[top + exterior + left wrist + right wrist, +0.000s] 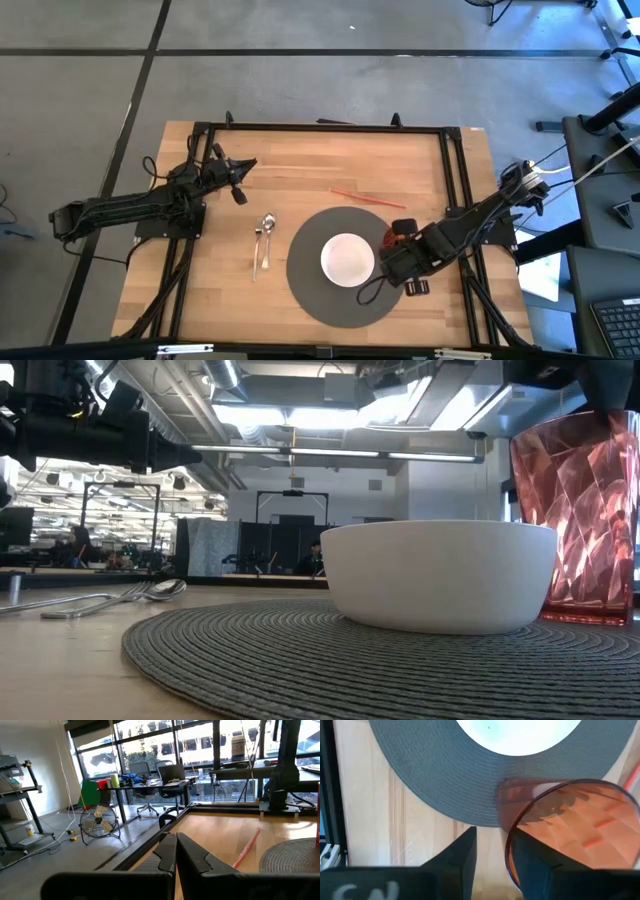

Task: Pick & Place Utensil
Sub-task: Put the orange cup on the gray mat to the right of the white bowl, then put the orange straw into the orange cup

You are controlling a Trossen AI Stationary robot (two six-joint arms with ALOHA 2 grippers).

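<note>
The spoon (pixel 266 226) and fork (pixel 257 250) lay well apart from the right gripper (pixel 392 238), whose narrowly parted fingers straddled a red cup's (pixel 560 827) rim; the left gripper (pixel 238 180) was closed.

A light wooden tabletop (pixel 300 170) sits on a grey floor, edged by a black metal frame (pixel 330 127). A round dark grey woven placemat (pixel 310 290) lies at the near middle. A white bowl (pixel 347 259) stands at its centre. A pink faceted glass tumbler (pixel 575 510) stands upright just right of the bowl, at the placemat's right edge. A thin red straw (pixel 366 198) lies flat on the wood beyond the placemat, apart from it. Beyond the tabletop are desks, office chairs and a floor fan (pixel 100 824) by large windows.
</note>
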